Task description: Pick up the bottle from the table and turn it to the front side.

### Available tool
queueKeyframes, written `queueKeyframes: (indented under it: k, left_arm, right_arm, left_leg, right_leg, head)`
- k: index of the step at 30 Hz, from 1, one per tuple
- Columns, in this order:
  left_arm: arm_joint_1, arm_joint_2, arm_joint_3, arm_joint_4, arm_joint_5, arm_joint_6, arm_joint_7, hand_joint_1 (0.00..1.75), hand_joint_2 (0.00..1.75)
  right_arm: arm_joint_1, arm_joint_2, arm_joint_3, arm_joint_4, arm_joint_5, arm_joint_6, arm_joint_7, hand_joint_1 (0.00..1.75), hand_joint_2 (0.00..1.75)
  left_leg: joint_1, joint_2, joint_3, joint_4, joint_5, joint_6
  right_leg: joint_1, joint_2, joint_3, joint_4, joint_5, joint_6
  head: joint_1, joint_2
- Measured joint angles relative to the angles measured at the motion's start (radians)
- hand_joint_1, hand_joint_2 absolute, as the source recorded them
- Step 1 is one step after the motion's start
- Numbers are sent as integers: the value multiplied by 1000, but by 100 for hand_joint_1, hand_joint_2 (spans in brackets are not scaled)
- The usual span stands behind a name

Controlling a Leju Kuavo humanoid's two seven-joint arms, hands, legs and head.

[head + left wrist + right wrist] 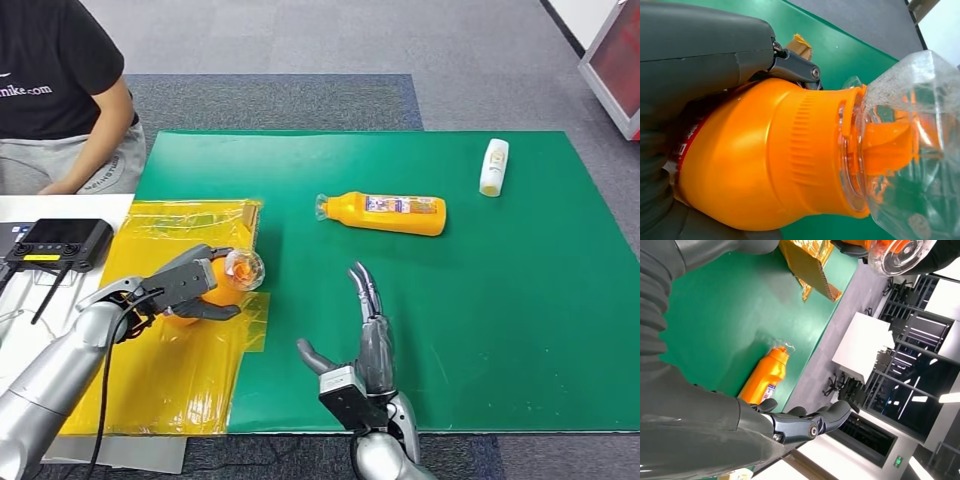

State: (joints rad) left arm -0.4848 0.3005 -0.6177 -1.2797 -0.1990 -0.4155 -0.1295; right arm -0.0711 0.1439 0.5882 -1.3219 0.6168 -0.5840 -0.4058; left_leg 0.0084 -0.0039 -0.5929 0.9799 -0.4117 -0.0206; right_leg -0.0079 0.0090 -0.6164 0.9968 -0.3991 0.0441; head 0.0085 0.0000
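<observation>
Gripping orange bottle (226, 280) in left hand (185, 285) | right hand (370, 335) open, fingers apart

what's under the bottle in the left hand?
The left hand holds an orange bottle with a clear cap above a yellow plastic sheet on the green mat. The sheet directly beneath is covered by bottle and fingers.

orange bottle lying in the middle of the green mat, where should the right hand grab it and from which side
Probably around the straight labelled body of the orange bottle, not the narrow neck with the clear cap, which points toward the robot's left. It lies flat on its side on the green mat, so the open right hand, just short of it, could come down from above, fingers spanning its width.
</observation>
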Motion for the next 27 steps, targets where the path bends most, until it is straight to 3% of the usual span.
queueKeyframes:
  k: [15,19,23,27]
  left_arm:
    - [-9,29,-53,7,7,10,4,175,175]
    - [-2,11,-55,17,26,41,15,25,175]
    - [14,-39,-54,44,40,92,41,57,175]
    - [37,-101,-51,85,33,131,56,142,175]
  right_arm:
    - [-1,0,-1,11,-3,-4,8,0,175]
    - [-6,2,-1,16,-5,-4,9,0,175]
    - [-15,6,-1,23,-8,-4,11,0,175]
    - [-24,11,-1,32,-13,-4,12,0,175]
  left_leg:
    - [0,0,5,0,0,0]
    - [0,0,7,0,0,0]
    - [0,0,7,0,0,0]
    - [-1,0,7,0,0,0]
  right_leg:
    - [0,0,5,0,0,-1]
    - [0,0,6,0,0,-1]
    - [0,0,7,0,0,-1]
    - [-1,0,6,0,1,-1]
  head:
    - [0,0]
    - [0,0]
    - [0,0]
    - [0,0]
